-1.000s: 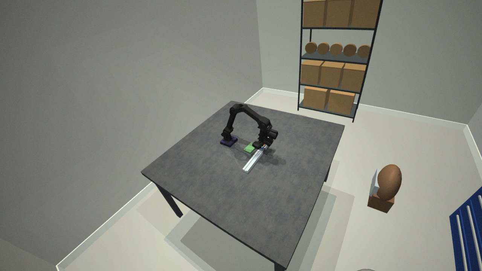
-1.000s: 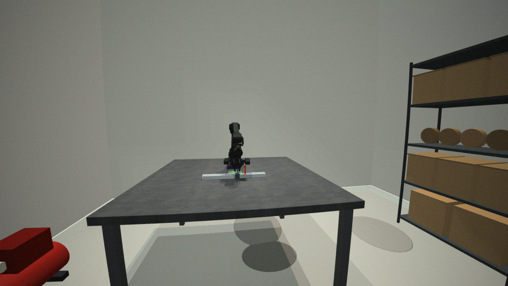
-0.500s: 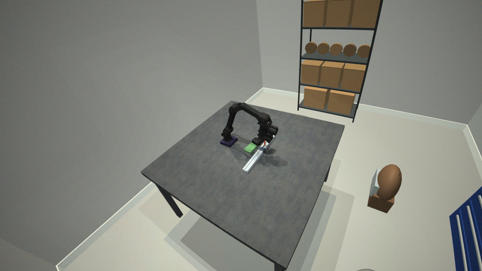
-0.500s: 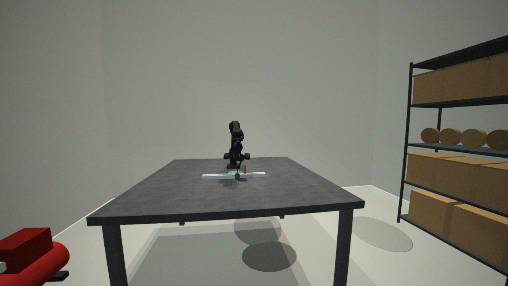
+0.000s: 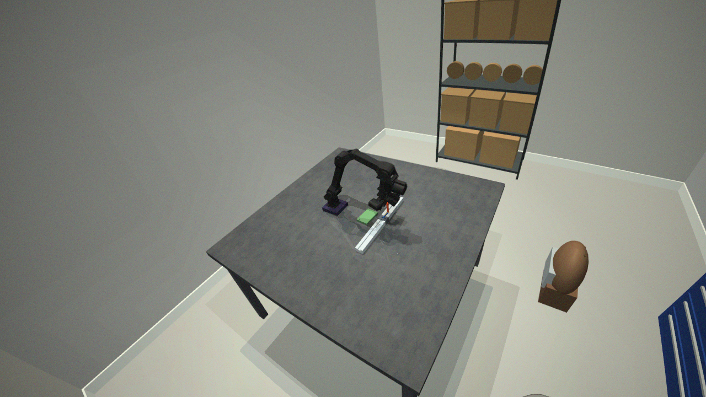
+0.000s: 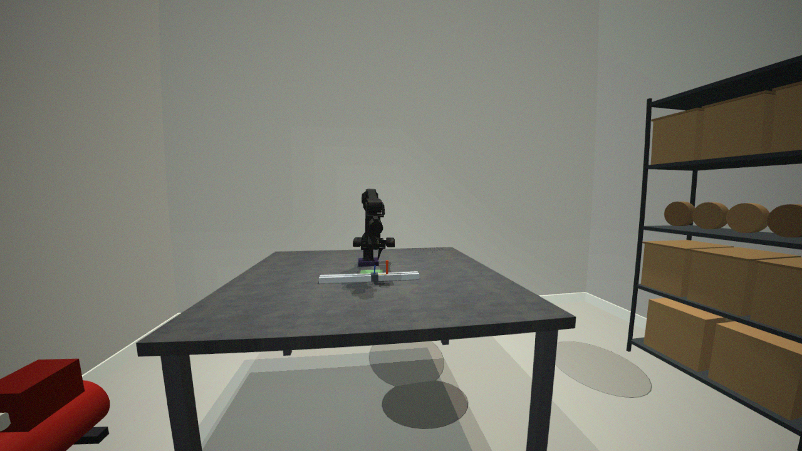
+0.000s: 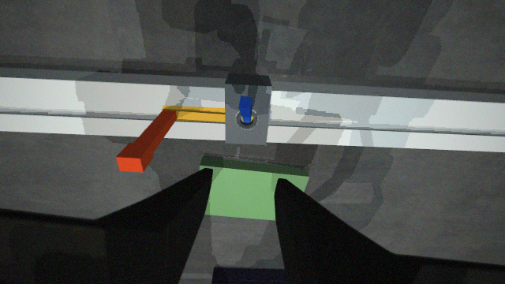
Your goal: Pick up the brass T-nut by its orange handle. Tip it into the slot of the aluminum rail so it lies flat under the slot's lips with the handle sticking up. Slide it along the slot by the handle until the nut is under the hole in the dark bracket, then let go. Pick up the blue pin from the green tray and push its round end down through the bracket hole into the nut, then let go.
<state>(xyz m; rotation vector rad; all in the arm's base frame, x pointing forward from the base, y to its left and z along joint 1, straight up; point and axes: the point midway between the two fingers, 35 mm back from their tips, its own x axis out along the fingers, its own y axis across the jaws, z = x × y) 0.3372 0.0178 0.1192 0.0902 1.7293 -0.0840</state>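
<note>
The blue pin stands in the hole of the dark bracket, its upper part leaning toward the far side of the rail in the wrist view. How deep it sits cannot be told. Brass shows in the hole beside it. The brass T-nut lies in the slot of the aluminum rail and runs under the bracket. Its orange handle sticks up left of the bracket in the wrist view. My gripper is open and empty, clear of the pin.
The green tray lies beside the rail on the arm's side, with nothing seen in it. The dark purple arm base stands behind it. All stand on the grey table.
</note>
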